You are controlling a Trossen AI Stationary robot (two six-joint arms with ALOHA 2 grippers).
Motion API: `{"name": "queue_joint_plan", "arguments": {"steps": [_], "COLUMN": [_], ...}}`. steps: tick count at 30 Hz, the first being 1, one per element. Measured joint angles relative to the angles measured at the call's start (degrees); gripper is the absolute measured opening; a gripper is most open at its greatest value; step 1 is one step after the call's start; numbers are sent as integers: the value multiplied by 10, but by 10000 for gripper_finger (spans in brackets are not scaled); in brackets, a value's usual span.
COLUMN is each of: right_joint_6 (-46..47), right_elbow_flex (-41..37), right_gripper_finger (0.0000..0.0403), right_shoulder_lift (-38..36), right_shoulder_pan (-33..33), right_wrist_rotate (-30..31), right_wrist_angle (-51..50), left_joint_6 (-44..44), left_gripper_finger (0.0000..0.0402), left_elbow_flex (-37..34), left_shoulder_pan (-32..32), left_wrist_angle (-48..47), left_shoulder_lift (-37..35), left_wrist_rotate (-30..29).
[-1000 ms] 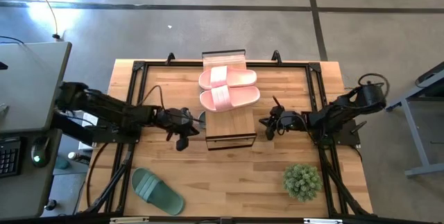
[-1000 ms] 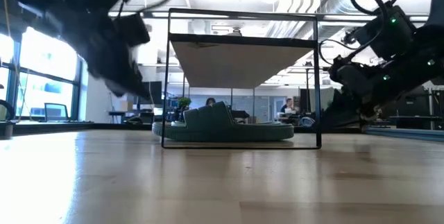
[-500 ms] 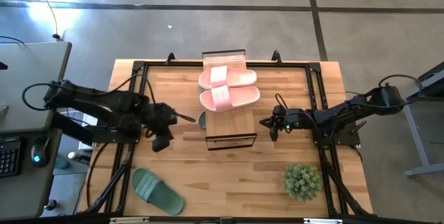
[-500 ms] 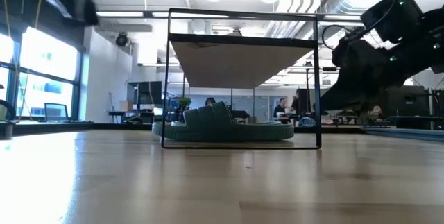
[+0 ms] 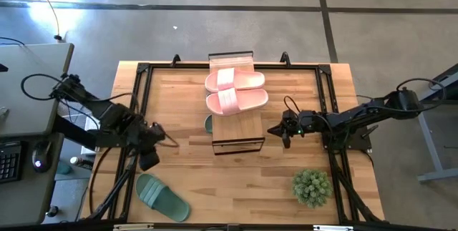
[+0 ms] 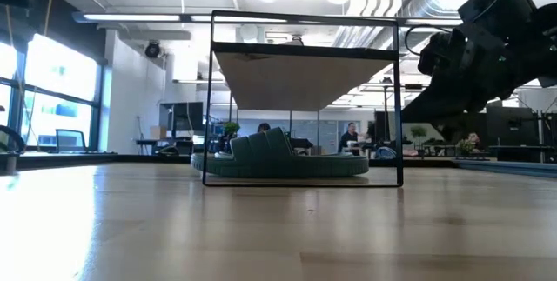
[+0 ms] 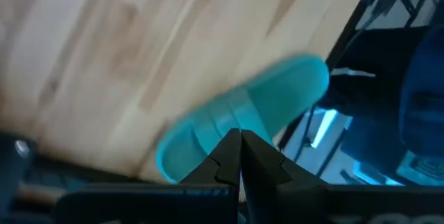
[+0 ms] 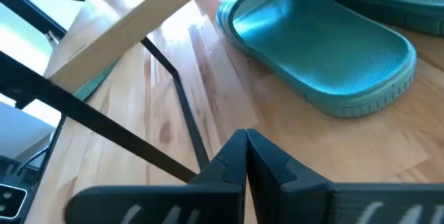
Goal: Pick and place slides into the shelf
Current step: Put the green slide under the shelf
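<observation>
Shelf [image 5: 236, 127] top holds two pink slides [image 5: 236, 90].

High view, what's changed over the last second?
The left gripper, shut and empty, pulled back from the shelf toward the loose green slide at the near edge. The right arm stretched out; its shut right gripper barely moved. The pink slides and plant stayed put.

Two pale pink slides [image 5: 236, 90] on light-wood, black-framed shelf [image 5: 237, 126]; sage-green slide [image 5: 162, 197] on tan tabletop [image 5: 236, 181].

floor [image 5: 215, 31]: grey concrete | windows [image 6: 52, 90]: bright | desk [image 5: 28, 88]: grey
</observation>
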Motion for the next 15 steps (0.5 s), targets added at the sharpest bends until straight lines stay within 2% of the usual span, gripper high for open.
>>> {"name": "queue_joint_plan", "arguments": {"steps": [5,8,13,15], "right_joint_6": [-5,-15,-16,-16], "right_elbow_flex": [0,0,0,0], "right_gripper_finger": [0,0,0,0], "right_shoulder_lift": [0,0,0,0], "right_shoulder_pan": [0,0,0,0], "right_wrist_rotate": [0,0,0,-4], "right_wrist_angle": [-1,0,0,0], "left_joint_6": [-116,-189,-295,-311], "left_gripper_finger": [1,1,1,1], "left_elbow_flex": [0,-17,-92,-130], "left_shoulder_pan": [-92,-148,-239,-267], "left_wrist_angle": [-4,21,143,205], "left_shoulder_lift": [-1,-4,-21,-32], "left_wrist_rotate": [-11,-46,-108,-132]}}
